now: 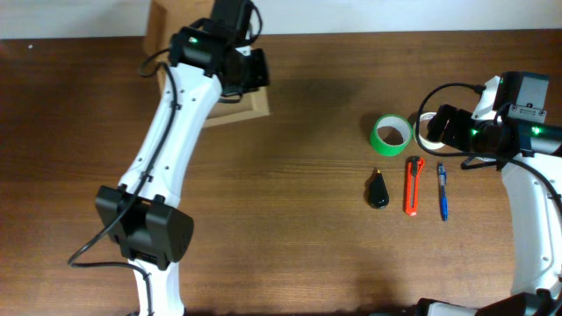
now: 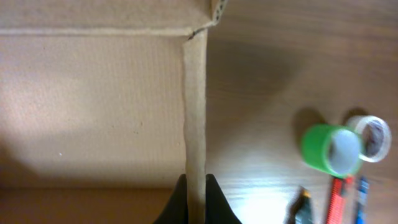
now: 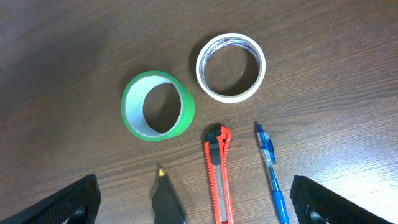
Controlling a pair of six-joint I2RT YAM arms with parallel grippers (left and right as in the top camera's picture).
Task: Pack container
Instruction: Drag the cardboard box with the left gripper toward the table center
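Between the fingers of the left pincer (image 2: 196, 200), gripping a thin upright cardboard edge of the container (image 2: 93, 93), nearly shut on it. Box floor spreading left of that pincer, the edge running straight ahead. Being by far the nearer arm. Rightward, hovering wide open and empty, the right pincer (image 3: 196, 202), well apart from the box, above green tape (image 3: 157, 106), cutter (image 3: 217, 174) and pen (image 3: 270, 174) lying on the surface (image 1: 307, 246).

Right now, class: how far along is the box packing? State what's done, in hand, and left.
Done: nothing shows inside the box. In hand: left pincer clamps the box wall; right pincer hangs open over the items. Left: green tape, white tape, cutter, pen and black tool lie on the table.
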